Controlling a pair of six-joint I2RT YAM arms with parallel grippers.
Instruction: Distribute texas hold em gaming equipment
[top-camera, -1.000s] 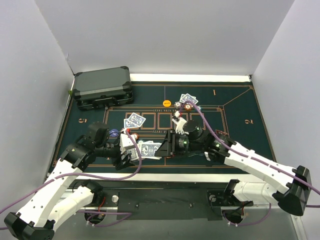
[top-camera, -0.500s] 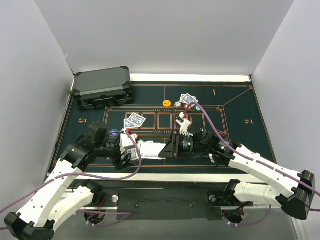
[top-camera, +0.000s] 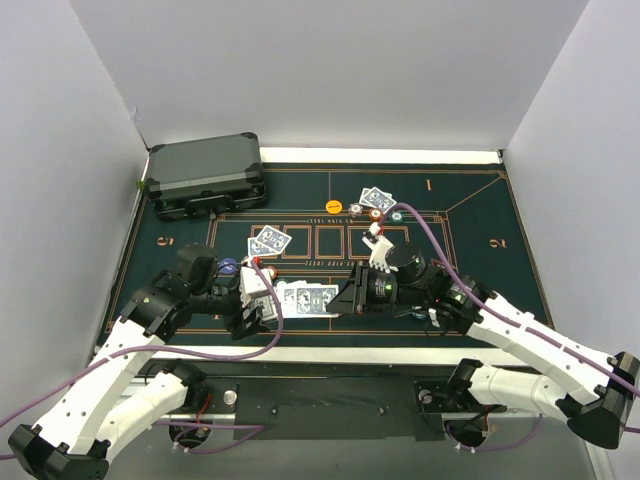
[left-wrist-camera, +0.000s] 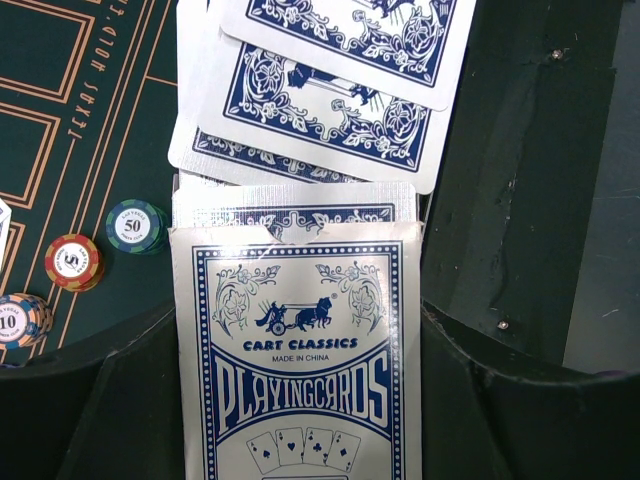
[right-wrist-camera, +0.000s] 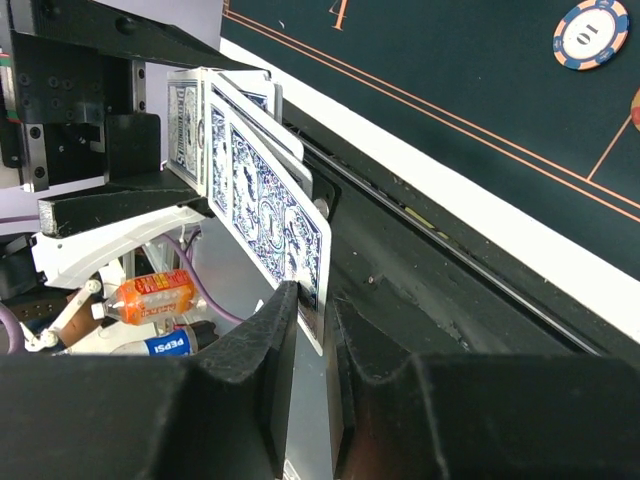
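Observation:
My left gripper (left-wrist-camera: 300, 335) is shut on a blue and white playing-card box (left-wrist-camera: 298, 360), held above the green mat's near edge. Blue-backed cards (left-wrist-camera: 330, 90) fan out of its open end. My right gripper (right-wrist-camera: 315, 315) faces it, its jaws shut on the edge of those cards (right-wrist-camera: 265, 215). In the top view the box (top-camera: 287, 298) and the cards (top-camera: 318, 300) span between the two grippers. Loose cards lie on the mat (top-camera: 268, 241) and further back (top-camera: 377, 198). Chips (top-camera: 334, 206) sit by the far cards, and others (left-wrist-camera: 73, 260) lie below the left gripper.
A dark grey hard case (top-camera: 205, 175) stands at the back left of the green mat (top-camera: 480, 250). A blue and orange chip (right-wrist-camera: 590, 33) lies on the felt. White walls close in the table on three sides.
My right gripper's jaws have closed on the cards and the arm has drawn back to the right, so the cards stick further out of the box. The left arm has stayed put.

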